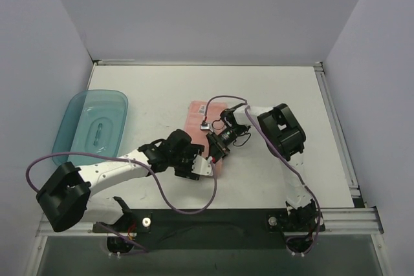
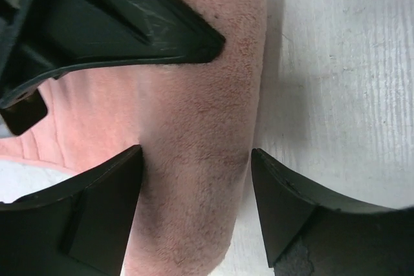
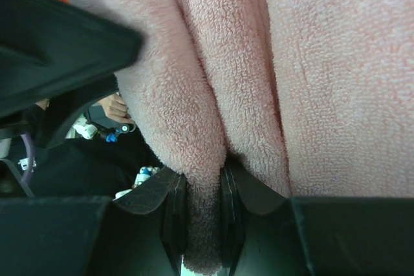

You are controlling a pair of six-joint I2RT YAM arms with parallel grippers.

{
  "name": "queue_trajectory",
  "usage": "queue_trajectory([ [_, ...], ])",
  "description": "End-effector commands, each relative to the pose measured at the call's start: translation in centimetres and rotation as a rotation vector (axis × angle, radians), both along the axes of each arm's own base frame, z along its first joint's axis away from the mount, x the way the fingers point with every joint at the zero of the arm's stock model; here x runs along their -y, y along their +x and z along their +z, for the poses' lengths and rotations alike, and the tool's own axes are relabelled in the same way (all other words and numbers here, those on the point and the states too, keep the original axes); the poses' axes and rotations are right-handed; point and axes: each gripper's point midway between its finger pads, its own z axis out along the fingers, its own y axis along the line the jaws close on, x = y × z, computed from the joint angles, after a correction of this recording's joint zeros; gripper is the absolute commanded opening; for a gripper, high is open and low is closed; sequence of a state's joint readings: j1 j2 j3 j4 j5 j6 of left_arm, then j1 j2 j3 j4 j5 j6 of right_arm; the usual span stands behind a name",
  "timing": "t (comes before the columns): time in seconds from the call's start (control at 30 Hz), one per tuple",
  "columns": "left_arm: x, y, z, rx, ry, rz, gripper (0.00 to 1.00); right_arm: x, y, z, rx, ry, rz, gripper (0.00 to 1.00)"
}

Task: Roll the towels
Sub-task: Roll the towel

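A translucent teal tray is sitting at the left edge of the white desk, roughly midway between its far and near corners, open side facing up, with a small raised shape showing in its floor. Pale grey walls are closing in the far, left and right edges, and a metal rail is running along the right edge.

Lighting evenly and brightly from above in the top view, without glare. Casting a soft shadow from the towel onto the table. Blurring the nearest foreground in both wrist views.
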State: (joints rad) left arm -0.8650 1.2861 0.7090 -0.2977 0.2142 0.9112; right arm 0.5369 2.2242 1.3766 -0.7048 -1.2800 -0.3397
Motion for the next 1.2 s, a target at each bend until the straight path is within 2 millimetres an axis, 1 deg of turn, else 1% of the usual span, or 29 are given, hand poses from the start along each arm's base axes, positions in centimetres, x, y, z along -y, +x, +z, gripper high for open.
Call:
queue_trajectory([
  [0.0,1.0,-0.1,-1.2,0.014,0.002,-0.071,0.76,2.0,0.2,-2.8,-0.011,-0.149,0.007,0.05],
  [0.03,1.0,-0.4,-1.9,-0.011,0.018,-0.075,0.74,2.0,0.5,-2.8,-0.011,-0.151,0.0,0.07],
  [0.1,0.8,-1.6,-2.7,-0.087,0.038,-0.08,0.65,2.3,1.0,-2.8,-0.014,-0.164,-0.019,0.09],
  [0.13,0.2,-2.7,-3.7,-0.148,0.083,-0.083,0.61,2.4,1.2,-2.7,-0.01,-0.167,-0.025,0.12],
  [0.17,0.4,-2.7,-3.4,-0.174,0.086,-0.08,0.5,2.5,1.3,-2.6,-0.008,-0.17,-0.03,0.15],
  [0.2,0.3,-3.4,-3.7,-0.224,0.098,-0.074,0.44,2.7,1.5,-2.5,0.001,-0.177,-0.034,0.17],
  [0.23,-0.3,-4.2,-4.4,-0.285,0.141,-0.063,0.38,3.0,2.0,-2.3,0.021,-0.188,-0.042,0.22],
  [0.27,-0.1,-4.2,-4.2,-0.305,0.145,-0.051,0.3,3.2,2.3,-2.1,0.032,-0.194,-0.046,0.25],
  [0.3,0.0,-4.6,-4.3,-0.345,0.151,-0.041,0.27,3.5,2.7,-1.7,0.043,-0.194,-0.057,0.3],
  [0.33,-0.8,-5.5,-4.9,-0.401,0.195,-0.039,0.25,4.1,3.4,-1.2,0.071,-0.205,-0.075,0.39],
  [0.4,-0.5,-6.1,-4.9,-0.462,0.199,-0.04,0.2,4.8,4.5,-0.4,0.109,-0.215,-0.104,0.46],
  [0.43,-0.8,-6.6,-4.9,-0.495,0.215,-0.035,0.19,5.7,5.6,0.6,0.154,-0.219,-0.136,0.52],
  [0.5,-0.5,-6.8,-4.8,-0.545,0.216,-0.026,0.18,6.6,6.3,1.6,0.206,-0.221,-0.162,0.59],
  [0.53,-0.6,-7.4,-4.6,-0.588,0.222,-0.026,0.18,7.1,6.8,3.1,0.262,-0.207,-0.181,0.67],
  [0.57,-0.6,-7.6,-4.5,-0.614,0.225,-0.021,0.18,8.1,7.4,3.5,0.3,-0.223,-0.201,0.68],
  [0.6,-0.8,-7.7,-4.8,-0.651,0.237,-0.01,0.18,8.7,7.4,3.9,0.318,-0.229,-0.211,0.69],
  [0.63,-0.5,-8.0,-4.2,-0.696,0.227,-0.016,0.18,9.2,7.6,5.4,0.379,-0.216,-0.226,0.7],
  [0.67,-0.5,-8.1,-4.1,-0.724,0.228,-0.009,0.18,10.2,8.0,5.8,0.408,-0.233,-0.25,0.7],
  [0.7,-0.7,-7.9,-4.4,-0.765,0.231,0.015,0.19,10.7,7.8,7.1,0.454,-0.228,-0.265,0.71],
  [0.77,-0.7,-7.6,-4.1,-0.825,0.229,0.033,0.19,12.3,8.0,7.9,0.517,-0.251,-0.293,0.71],
  [0.83,-1.5,-7.6,-5.0,-0.896,0.274,0.064,0.22,13.4,7.5,9.3,0.586,-0.259,-0.312,0.72],
  [0.87,-1.3,-6.5,-5.2,-0.885,0.29,0.109,0.23,13.9,7.3,9.7,0.614,-0.266,-0.319,0.72],
  [0.9,-1.7,-6.3,-6.3,-0.91,0.325,0.14,0.23,14.6,7.1,10.7,0.666,-0.278,-0.336,0.74],
  [0.97,-1.9,-5.3,-6.6,-0.921,0.33,0.164,0.23,15.3,6.2,11.0,0.696,-0.301,-0.344,0.75],
  [1.0,-2.1,-5.2,-7.2,-0.945,0.34,0.17,0.23,15.5,5.6,12.2,0.753,-0.293,-0.355,0.75],
  [1.03,-2.6,-5.1,-7.2,-0.968,0.347,0.179,0.23,15.9,4.8,12.1,0.763,-0.3,-0.356,0.75],
  [1.07,-2.4,-4.5,-7.2,-0.973,0.341,0.179,0.23,16.1,4.2,12.4,0.789,-0.305,-0.357,0.75],
  [1.1,-2.8,-5.0,-7.7,-1.018,0.372,0.192,0.23,16.2,3.5,13.6,0.848,-0.289,-0.366,0.76],
  [1.17,-2.9,-4.6,-7.9,-1.058,0.377,0.214,0.23,16.6,1.8,13.6,0.87,-0.295,-0.351,0.76],
])
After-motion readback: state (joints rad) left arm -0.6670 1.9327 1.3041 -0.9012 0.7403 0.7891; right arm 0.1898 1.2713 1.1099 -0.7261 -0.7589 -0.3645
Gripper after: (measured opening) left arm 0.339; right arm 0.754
